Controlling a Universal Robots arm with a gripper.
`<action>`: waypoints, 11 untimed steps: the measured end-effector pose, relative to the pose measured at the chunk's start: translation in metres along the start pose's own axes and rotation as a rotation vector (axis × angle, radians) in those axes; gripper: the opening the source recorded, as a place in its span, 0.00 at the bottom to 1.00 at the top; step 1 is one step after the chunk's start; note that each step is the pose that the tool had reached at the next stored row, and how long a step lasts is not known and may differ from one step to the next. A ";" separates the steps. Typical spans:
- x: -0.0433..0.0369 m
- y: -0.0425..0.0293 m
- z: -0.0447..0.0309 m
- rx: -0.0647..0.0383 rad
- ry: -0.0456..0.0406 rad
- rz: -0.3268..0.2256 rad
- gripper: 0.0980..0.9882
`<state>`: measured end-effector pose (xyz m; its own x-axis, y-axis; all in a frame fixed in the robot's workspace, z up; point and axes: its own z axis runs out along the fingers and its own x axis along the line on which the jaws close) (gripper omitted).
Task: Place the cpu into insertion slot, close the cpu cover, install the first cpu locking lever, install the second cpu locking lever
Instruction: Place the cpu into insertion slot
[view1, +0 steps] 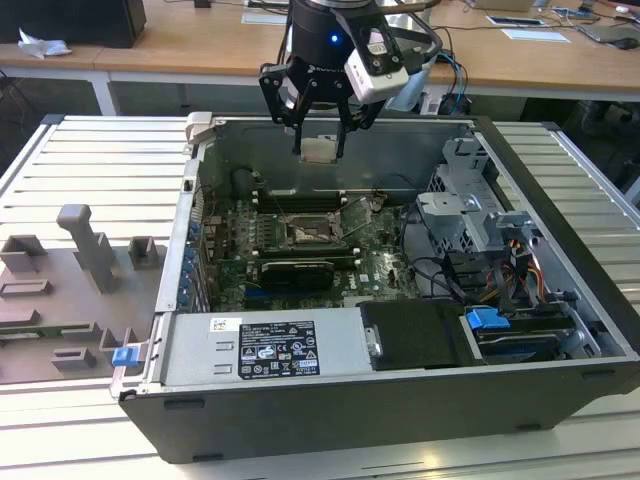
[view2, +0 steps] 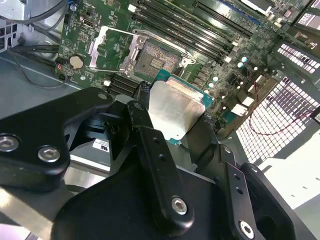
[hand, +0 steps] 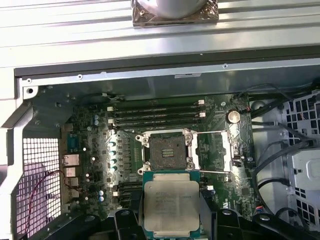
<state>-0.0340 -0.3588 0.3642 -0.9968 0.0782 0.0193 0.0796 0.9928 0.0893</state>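
The gripper (view1: 319, 146) hung over the open computer case (view1: 560, 300) with its fingers (view2: 141, 114) pinched on opposite edges of the cpu (view2: 175, 107), metal top upward. In both wrist views the chip sat clear above the board, near the bare insertion slot (hand: 167, 152). The cpu cover (view2: 95, 45) lay swung open beside the slot.

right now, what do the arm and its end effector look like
Black end effector with jointed link fingers and silver screw heads. Its round black body carries a small blue light. A pale grey camera box is mounted beside it, with blue and dark cables trailing behind.
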 end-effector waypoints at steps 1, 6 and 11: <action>0.0000 0.0000 0.0000 0.000 -0.0002 0.002 0.49; 0.0000 0.0000 0.0001 0.000 -0.0017 0.019 0.49; 0.0000 0.0000 0.0001 -0.001 -0.0025 0.028 0.49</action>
<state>-0.0339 -0.3588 0.3641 -0.9942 0.1060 0.0193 0.1073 0.9902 0.0893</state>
